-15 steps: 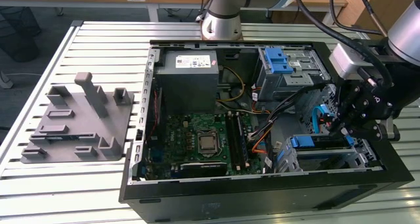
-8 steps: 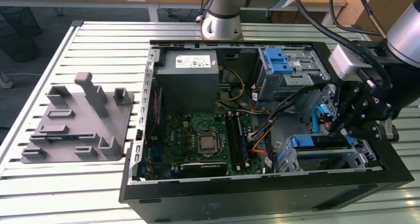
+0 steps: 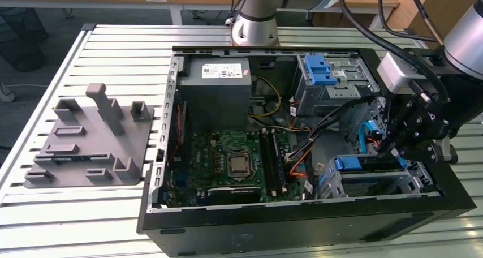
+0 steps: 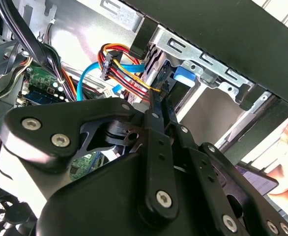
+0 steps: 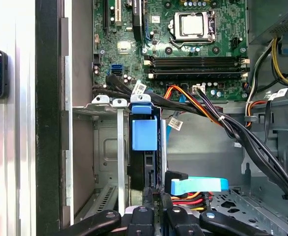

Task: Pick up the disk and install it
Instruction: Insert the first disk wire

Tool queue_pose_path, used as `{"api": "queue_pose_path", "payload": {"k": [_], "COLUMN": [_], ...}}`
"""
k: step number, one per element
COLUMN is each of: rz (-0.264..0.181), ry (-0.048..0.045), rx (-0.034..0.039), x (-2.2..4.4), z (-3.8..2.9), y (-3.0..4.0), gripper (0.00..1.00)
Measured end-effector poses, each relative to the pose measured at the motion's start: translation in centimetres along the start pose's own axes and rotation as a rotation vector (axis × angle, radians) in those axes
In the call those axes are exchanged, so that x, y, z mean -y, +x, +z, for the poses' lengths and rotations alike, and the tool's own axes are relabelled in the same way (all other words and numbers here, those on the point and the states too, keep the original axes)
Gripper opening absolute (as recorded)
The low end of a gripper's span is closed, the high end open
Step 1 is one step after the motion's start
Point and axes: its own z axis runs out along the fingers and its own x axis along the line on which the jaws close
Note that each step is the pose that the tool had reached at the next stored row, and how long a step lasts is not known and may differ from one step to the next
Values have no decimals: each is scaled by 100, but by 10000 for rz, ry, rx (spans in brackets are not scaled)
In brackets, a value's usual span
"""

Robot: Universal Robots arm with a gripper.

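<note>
We find the gripper (image 3: pixel 394 151) pressed together at the rear edge of the disk (image 5: pixel 145 147), which stands on edge in the drive cage (image 5: pixel 107 142) inside the open computer case (image 3: pixel 302 215)

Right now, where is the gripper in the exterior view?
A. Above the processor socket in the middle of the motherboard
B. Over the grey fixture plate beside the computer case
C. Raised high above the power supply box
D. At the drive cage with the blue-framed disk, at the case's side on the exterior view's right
D: the gripper reaches down at the drive cage, just above the blue-edged disk, far from the motherboard.
</note>
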Motion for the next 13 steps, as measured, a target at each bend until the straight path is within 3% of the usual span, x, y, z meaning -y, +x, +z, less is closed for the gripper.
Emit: {"api": "queue_pose_path", "payload": {"k": [13], "rz": [0], "ry": [0], "rx": [13], "x": [0], "z": [-8], "y": [6], "gripper": [17]}}
